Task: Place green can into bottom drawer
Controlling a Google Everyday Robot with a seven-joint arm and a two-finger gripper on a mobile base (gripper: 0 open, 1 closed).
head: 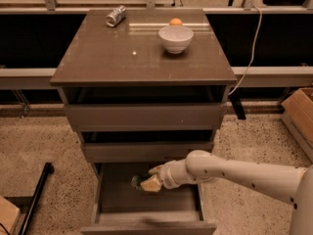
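Three drawers stack under the cabinet's (142, 114) top surface, and only the bottom drawer (122, 202) is pulled well out toward the near side. The arm (234, 173) reaches in from the right, with the gripper (148, 183) inside the drawer opening, just above its floor near the middle. The jaws look pinched on the green can (137, 181), which lies on its side with one round end facing left; its pattern is hard to read in the shadow.

To finish well, the can should go lower until it rests on the bare floor, away from the drawer's walls. Then the jaws should spread slowly — a can on its side may roll. The gripper should lift straight up and clear the middle drawer's front (146, 152) before pulling back to the right.
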